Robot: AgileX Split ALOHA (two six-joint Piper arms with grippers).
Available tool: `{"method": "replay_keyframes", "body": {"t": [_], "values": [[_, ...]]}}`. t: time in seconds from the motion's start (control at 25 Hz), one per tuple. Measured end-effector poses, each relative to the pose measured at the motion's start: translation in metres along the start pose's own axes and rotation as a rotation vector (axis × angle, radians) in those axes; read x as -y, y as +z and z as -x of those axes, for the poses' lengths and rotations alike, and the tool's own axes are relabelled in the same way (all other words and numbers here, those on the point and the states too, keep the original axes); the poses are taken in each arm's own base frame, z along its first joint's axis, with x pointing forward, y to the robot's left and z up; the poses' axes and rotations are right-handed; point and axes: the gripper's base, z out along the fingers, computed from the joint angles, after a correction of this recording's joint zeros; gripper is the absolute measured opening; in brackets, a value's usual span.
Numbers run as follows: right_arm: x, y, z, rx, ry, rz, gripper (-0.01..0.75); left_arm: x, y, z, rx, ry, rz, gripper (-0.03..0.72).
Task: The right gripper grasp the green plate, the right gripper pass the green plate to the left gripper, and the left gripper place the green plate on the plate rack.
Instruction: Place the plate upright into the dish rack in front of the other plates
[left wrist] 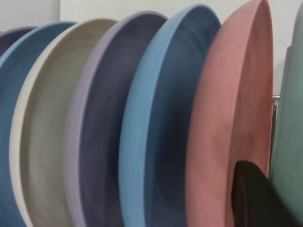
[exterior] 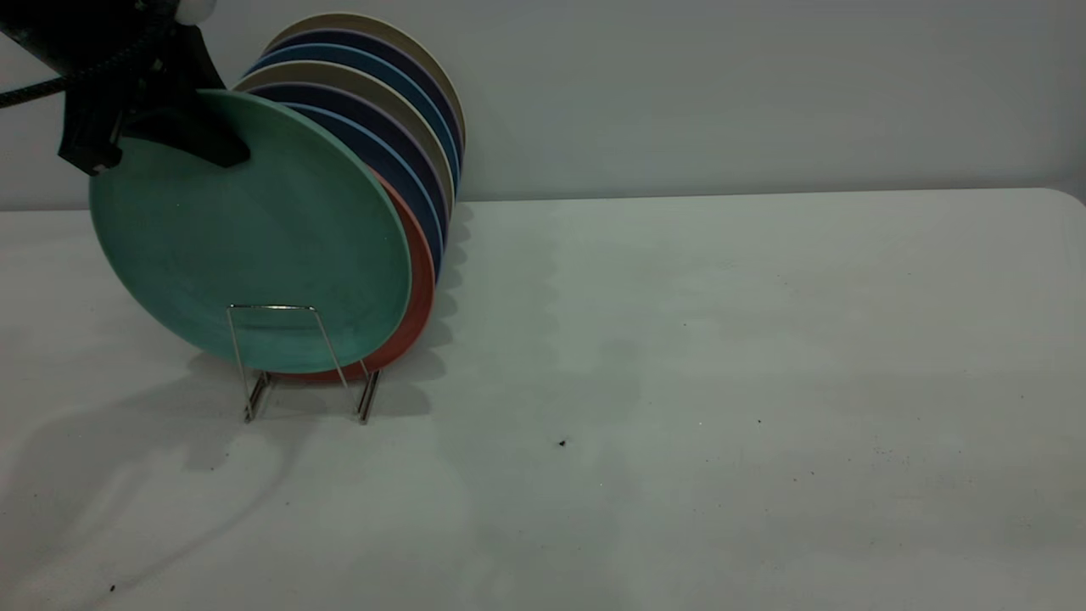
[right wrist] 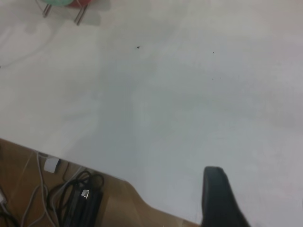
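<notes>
The green plate (exterior: 246, 229) is held tilted at the front of the plate rack (exterior: 280, 307), its lower edge behind the front wire loop. It leans toward the salmon-pink plate (exterior: 422, 280). My left gripper (exterior: 216, 144) is shut on the green plate's upper left rim. In the left wrist view one of its fingers (left wrist: 255, 198) lies between the pink plate (left wrist: 227, 118) and the green plate (left wrist: 289, 118). My right gripper is out of the exterior view. One of its fingers (right wrist: 215, 191) shows above the table's near edge, holding nothing, far from the rack (right wrist: 78, 16).
Several blue, purple and beige plates (exterior: 399, 127) stand in the rack behind the pink one. The white table (exterior: 721, 382) stretches to the right of the rack. Cables and a power strip (right wrist: 80, 201) lie on the floor beyond the table edge.
</notes>
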Motion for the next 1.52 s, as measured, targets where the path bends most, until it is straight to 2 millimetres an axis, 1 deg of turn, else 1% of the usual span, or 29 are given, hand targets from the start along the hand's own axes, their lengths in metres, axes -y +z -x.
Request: {"method": "replay_keyframes", "body": {"t": [0.16, 0.36, 0.64, 0.8, 1.0, 1.12, 1.36, 1.52], "values": [[0.000, 0.000, 0.000, 0.000, 0.000, 0.000, 0.440, 0.001, 0.000, 0.000, 0.003, -0.004, -0.007, 0.191], [0.000, 0.000, 0.000, 0.000, 0.000, 0.000, 0.440, 0.001, 0.000, 0.000, 0.005, -0.038, -0.016, 0.286], [0.000, 0.000, 0.000, 0.000, -0.001, 0.000, 0.440, 0.001, 0.000, 0.000, 0.005, -0.077, -0.016, 0.368], [0.000, 0.000, 0.000, 0.000, -0.002, 0.000, 0.440, 0.002, -0.001, 0.001, 0.006, -0.110, -0.018, 0.391], [0.000, 0.000, 0.000, 0.000, -0.002, 0.000, 0.440, 0.003, -0.005, 0.004, 0.016, -0.129, -0.033, 0.401], [0.000, 0.000, 0.000, 0.000, -0.004, 0.000, 0.440, 0.003, -0.008, 0.005, 0.018, -0.185, -0.038, 0.410], [0.000, 0.000, 0.000, 0.000, -0.004, 0.000, 0.440, 0.011, -0.009, 0.000, -0.047, -0.268, -0.115, 0.470], [0.000, 0.000, 0.000, 0.000, -0.006, 0.002, 0.440, 0.014, -0.016, 0.002, -0.066, -0.280, -0.143, 0.474]]}}
